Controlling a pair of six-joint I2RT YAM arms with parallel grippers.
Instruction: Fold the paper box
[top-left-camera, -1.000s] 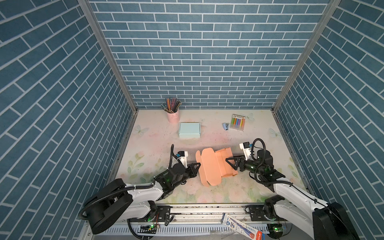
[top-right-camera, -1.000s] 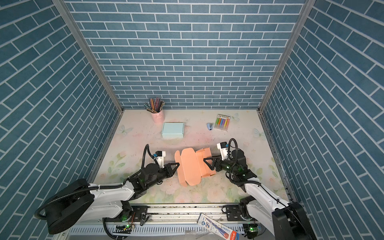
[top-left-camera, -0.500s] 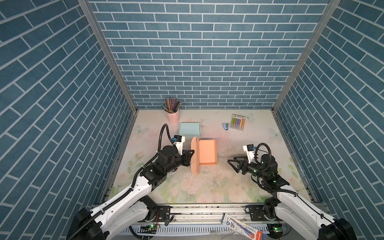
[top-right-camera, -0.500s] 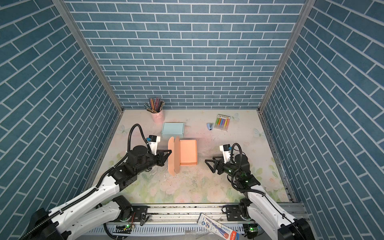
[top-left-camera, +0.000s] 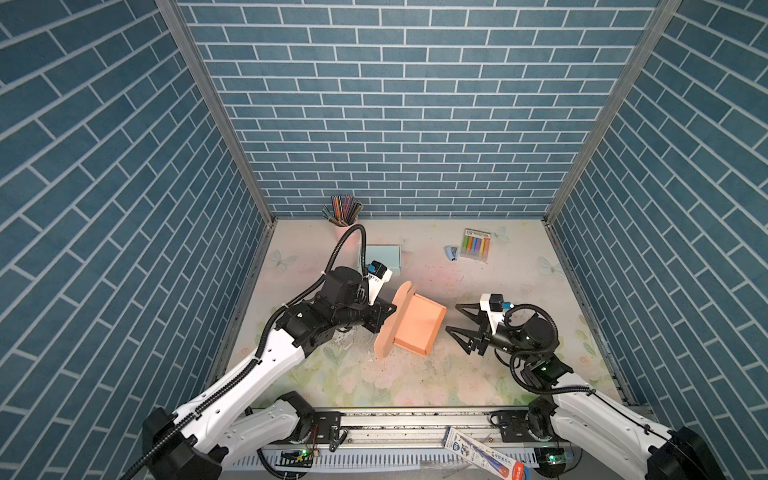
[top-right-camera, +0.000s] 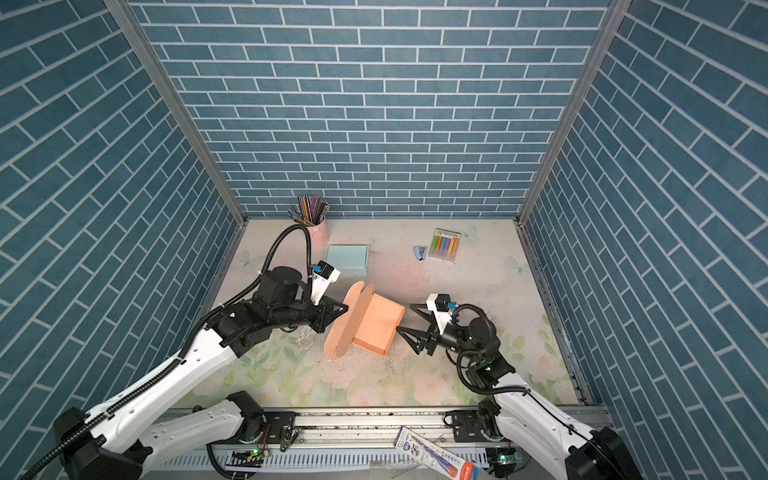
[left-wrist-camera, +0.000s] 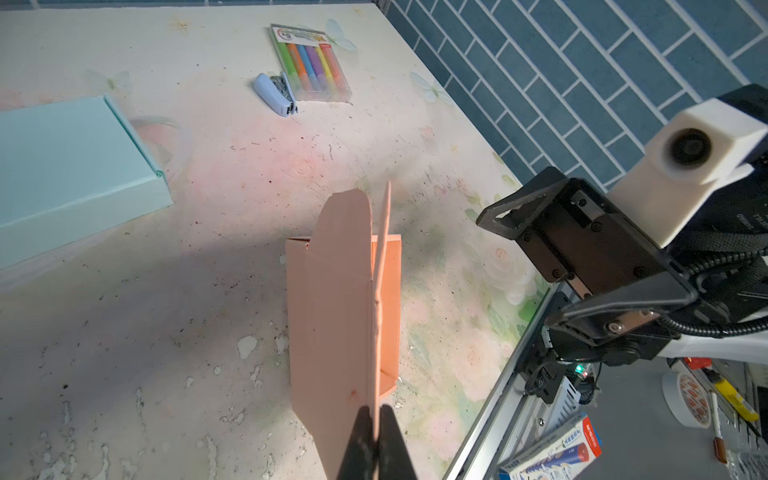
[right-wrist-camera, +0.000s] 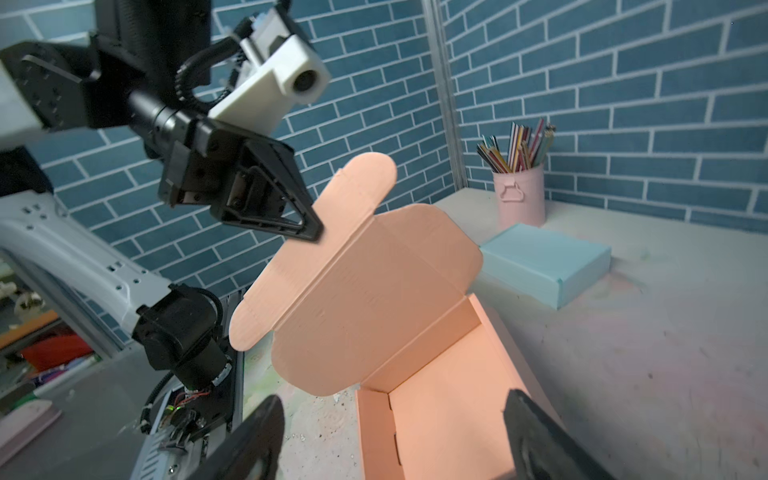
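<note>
Left wrist view: the left pincer (left-wrist-camera: 377, 436) is clamped shut on the raised lid flap (left-wrist-camera: 340, 291) of the salmon-orange paper box (top-left-camera: 419, 328), which sits mid-way across the floral surface (top-left-camera: 353, 382). The right pincer (top-left-camera: 452, 318) gapes wide and empty just beside the box's open tray (right-wrist-camera: 449, 415), which holds nothing. The card looks light, thin and easily creased, so it is best pinched at the flap edges. Farther off, a pink tin cup (top-right-camera: 320, 236) holds coloured pencils (top-right-camera: 309, 208).

A pink pencil cup (top-right-camera: 321, 233) stands by the back wall, a pale blue box (top-right-camera: 347, 257) near it, a small stapler (top-right-camera: 420, 252) just beside a marker pack (top-right-camera: 445, 245).
</note>
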